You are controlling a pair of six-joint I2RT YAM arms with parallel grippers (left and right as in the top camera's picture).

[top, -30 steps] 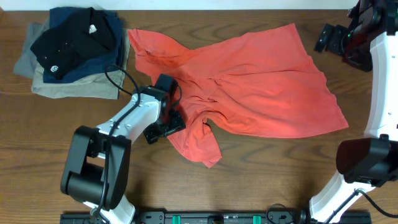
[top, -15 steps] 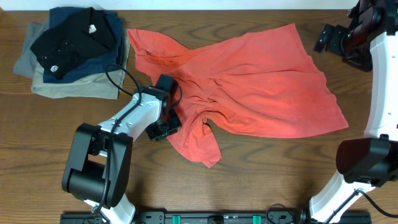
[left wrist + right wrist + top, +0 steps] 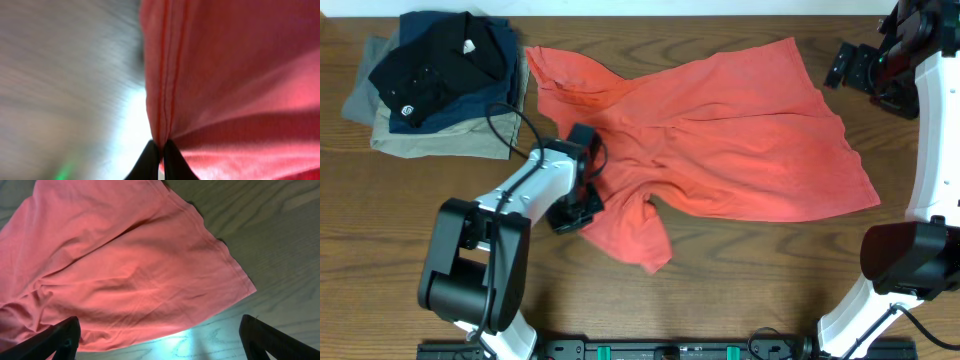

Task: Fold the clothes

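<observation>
The coral-red T-shirt (image 3: 720,140) lies crumpled and spread across the middle of the wooden table, lettering hidden. My left gripper (image 3: 576,211) sits at the shirt's lower left edge and is shut on a fold of its stitched hem (image 3: 162,95); the dark fingertips (image 3: 150,162) pinch the cloth between them. The right gripper (image 3: 848,64) hovers high at the back right, past the shirt's far corner, open with nothing between its fingers. In the right wrist view the shirt (image 3: 125,265) fills the upper left and the gripper (image 3: 160,342) stands wide above its hem corner.
A stack of folded black, navy and khaki garments (image 3: 430,80) sits at the back left, close to the shirt's collar end. Bare wooden table (image 3: 770,270) runs along the front and right of the shirt.
The left gripper has closed on the shirt's hem and drawn it slightly left; the lower flap of cloth has shifted with it. The right arm has stayed put.
</observation>
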